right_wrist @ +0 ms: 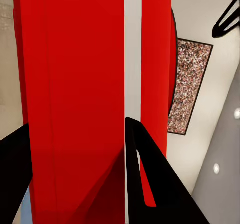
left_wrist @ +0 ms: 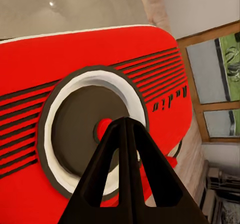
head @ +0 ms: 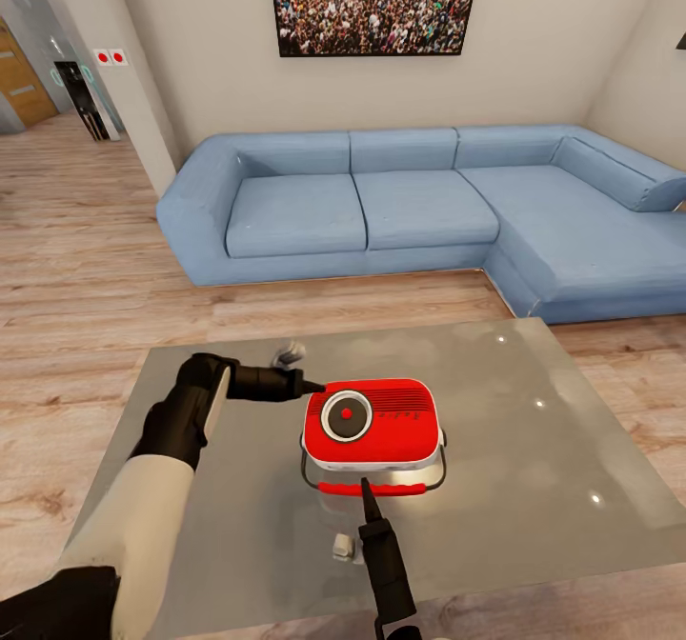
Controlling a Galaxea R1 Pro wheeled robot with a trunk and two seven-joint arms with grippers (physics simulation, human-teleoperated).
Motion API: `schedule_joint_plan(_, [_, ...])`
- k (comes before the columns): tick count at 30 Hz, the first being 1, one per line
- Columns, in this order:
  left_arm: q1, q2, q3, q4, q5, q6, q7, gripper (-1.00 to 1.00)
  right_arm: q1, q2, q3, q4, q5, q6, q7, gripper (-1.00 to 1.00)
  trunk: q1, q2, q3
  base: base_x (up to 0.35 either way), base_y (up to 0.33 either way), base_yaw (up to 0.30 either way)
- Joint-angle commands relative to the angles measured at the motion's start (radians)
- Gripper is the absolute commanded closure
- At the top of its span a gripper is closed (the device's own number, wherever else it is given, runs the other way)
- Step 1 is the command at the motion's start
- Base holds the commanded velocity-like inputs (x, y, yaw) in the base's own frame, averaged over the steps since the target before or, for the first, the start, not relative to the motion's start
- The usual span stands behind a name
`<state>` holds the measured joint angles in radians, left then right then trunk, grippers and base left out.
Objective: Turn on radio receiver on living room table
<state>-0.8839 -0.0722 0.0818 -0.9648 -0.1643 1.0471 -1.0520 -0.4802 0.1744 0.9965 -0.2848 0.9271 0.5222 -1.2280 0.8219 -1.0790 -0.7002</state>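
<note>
The red radio receiver is held above the grey glass table, with its white-ringed dial facing up. My left gripper comes in from the left, shut, with its tip at the radio's upper-left corner beside the dial. In the left wrist view the closed fingertips point at the dial's red centre. From the near side, my right gripper grips the radio's near edge by the wire handle. In the right wrist view its fingers stand apart against the radio's side.
A blue corner sofa stands beyond the table, under a crowd picture. Light wood floor surrounds the table, and a doorway opens at the far left. Bare glass stretches to the right of the radio.
</note>
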Motion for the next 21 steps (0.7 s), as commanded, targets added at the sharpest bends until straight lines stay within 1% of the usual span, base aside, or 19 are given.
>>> schedule_joint_plan(1, [-0.002, -0.001, 0.0, 0.007, 0.0, 0.0, 0.004, 1.0, 0.0, 0.0, 0.003, -0.001, 0.003, 0.003, -0.001, 1.0, 0.0, 0.0, 0.0, 0.0, 0.0, 0.0])
schedule_joint_plan(6, [-0.005, 0.0, 0.0, 0.056, 0.0, 0.0, 0.01, 1.0, 0.0, 0.0, 0.003, -0.001, 0.003, 0.003, -0.001, 1.0, 0.0, 0.0, 0.0, 0.0, 0.0, 0.0])
schedule_joint_plan(9, [-0.008, 0.0, 0.0, 0.066, 0.0, 0.0, 0.01, 1.0, 0.0, 0.0, 0.004, -0.001, 0.003, 0.004, -0.002, 1.0, 0.0, 0.0, 0.0, 0.0, 0.0, 0.0])
schedule_joint_plan(12, [-0.03, -0.002, 0.001, 0.095, 0.0, 0.0, 0.01, 1.0, 0.0, 0.0, 0.005, -0.001, 0.003, 0.004, -0.007, 1.0, 0.0, 0.0, 0.0, 0.0, 0.0, 0.0])
schedule_joint_plan(15, [-0.046, -0.017, 0.0, 0.133, 0.0, 0.0, 0.011, 1.0, 0.0, 0.0, 0.005, -0.001, 0.003, 0.004, -0.009, 1.0, 0.0, 0.0, 0.0, 0.0, 0.0, 0.0])
schedule_joint_plan(21, [-0.058, -0.034, 0.0, 0.153, 0.0, 0.0, 0.013, 1.0, 0.0, 0.0, 0.005, -0.001, 0.006, 0.005, -0.01, 1.0, 0.0, 0.0, 0.0, 0.0, 0.0, 0.0])
